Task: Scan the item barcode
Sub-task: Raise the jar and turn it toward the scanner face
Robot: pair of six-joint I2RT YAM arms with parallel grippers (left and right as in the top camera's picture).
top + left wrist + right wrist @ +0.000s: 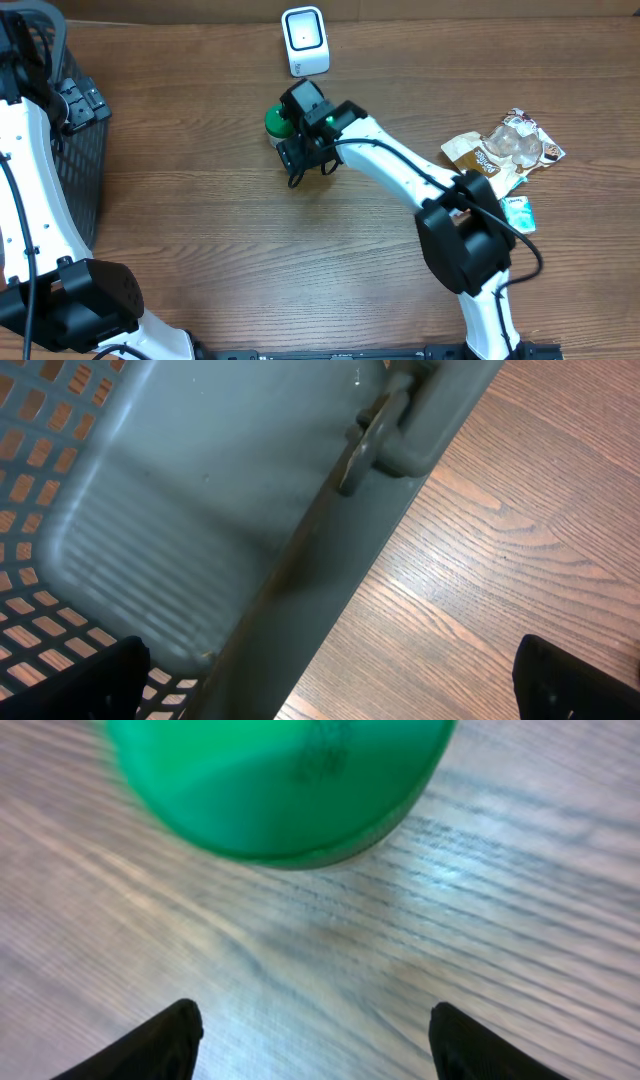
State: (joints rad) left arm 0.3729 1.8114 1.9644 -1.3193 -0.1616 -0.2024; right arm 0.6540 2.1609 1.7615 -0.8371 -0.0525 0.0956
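Two grippers both show their fingers apart and empty. The right gripper [315, 1055] is just beside the green-capped container [276, 122], probably a small bottle though the close view is blurred, in the upper middle of the overhead frame below the white barcode scanner [305, 40]. The left gripper [320, 695] hangs over the rim of the dark plastic basket [300, 560] at the left edge.

- The scanner [305, 40] stands at the top centre of the table [200, 230].
- The bottle [277, 122] sits just below the scanner, slightly to its left.
- The basket [85, 170] runs along the left edge.
- The snack packets [505, 148] lie at the right, well apart from the bottle.
- The small sachet [519, 213] lies just below the snack packets.
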